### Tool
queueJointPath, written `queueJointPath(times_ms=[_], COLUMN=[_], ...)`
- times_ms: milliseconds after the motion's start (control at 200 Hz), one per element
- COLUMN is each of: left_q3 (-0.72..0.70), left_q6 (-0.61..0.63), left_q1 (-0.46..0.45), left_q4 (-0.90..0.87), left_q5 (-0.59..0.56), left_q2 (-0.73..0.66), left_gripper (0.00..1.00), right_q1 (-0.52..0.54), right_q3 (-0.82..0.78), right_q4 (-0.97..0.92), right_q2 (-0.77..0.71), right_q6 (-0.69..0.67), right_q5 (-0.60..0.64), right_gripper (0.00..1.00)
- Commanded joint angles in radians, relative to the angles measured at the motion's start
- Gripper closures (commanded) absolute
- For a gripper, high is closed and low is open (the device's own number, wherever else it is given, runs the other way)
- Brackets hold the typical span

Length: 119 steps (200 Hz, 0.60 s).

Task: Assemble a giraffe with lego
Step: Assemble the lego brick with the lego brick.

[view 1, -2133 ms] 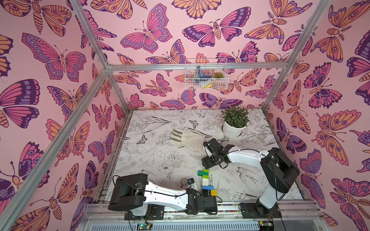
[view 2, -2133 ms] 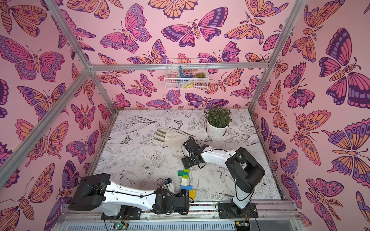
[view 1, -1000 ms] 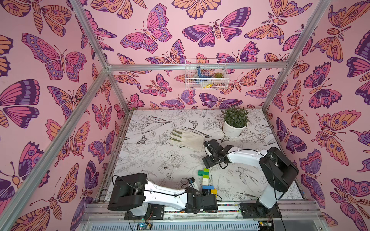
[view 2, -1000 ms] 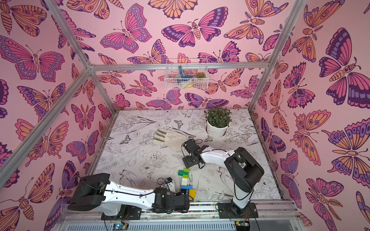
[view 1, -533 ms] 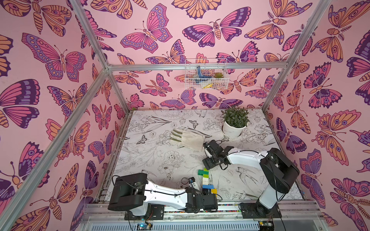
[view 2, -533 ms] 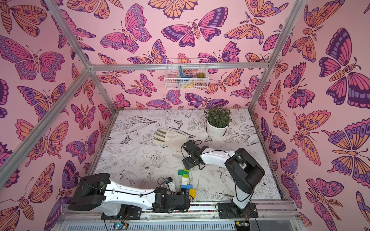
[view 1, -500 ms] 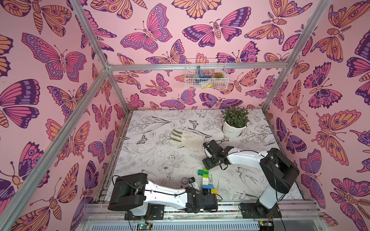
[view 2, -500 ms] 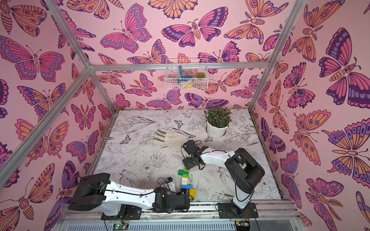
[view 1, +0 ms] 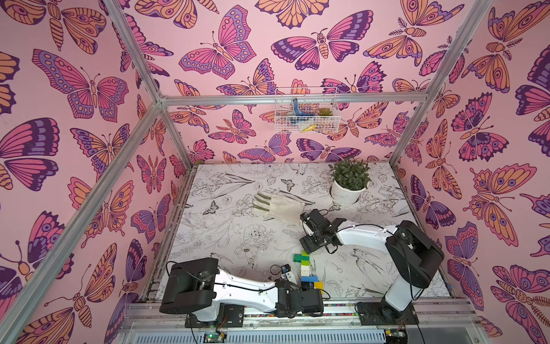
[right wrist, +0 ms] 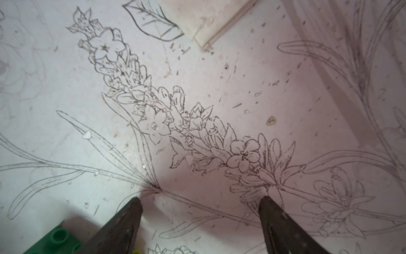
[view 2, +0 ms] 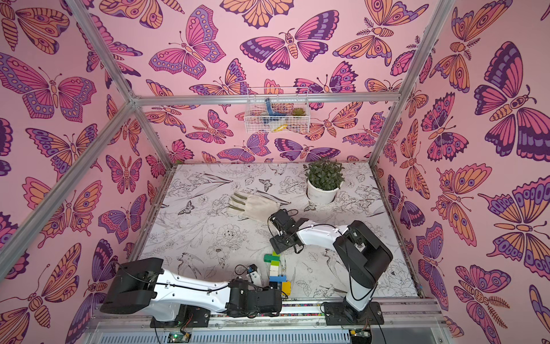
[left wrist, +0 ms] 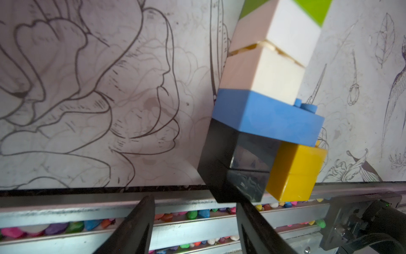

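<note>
Flat brick giraffe (view 1: 305, 269) lies on the white floral-print tabletop (view 1: 238, 226), lower centre in both top views. Its dark green head brick (right wrist: 59, 239) points left; black leg (left wrist: 230, 154) and yellow leg (left wrist: 294, 171) sit by the bottom edge. Same spot as two seconds ago. Left gripper (left wrist: 194, 202) is at the legs, fingers moderately apart with nothing between them, black leg right at one fingertip; unchanged. Right gripper (right wrist: 200, 199) is just above the head, fingers wide, empty, pose almost as before.
</note>
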Motion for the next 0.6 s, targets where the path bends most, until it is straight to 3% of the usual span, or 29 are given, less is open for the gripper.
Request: queueJointPath(times_ms=[0, 591], left_q3=[-0.06, -0.09], left_q6=[-0.046, -0.051], left_q1=[0.012, 0.012], left_q4=[-0.038, -0.081], left_q5=[-0.017, 0.008], left_q2=[0.027, -0.003], left_gripper=[0.35, 0.36], right_q1=[0.037, 0.055], right_q3=[-0.03, 0.005], right_q4=[-0.156, -0.164], right_q2=[0.048, 0.08], right_q6=[-0.031, -0.054], right_q5=[-0.091, -0.071], right_gripper=[0.15, 0.16])
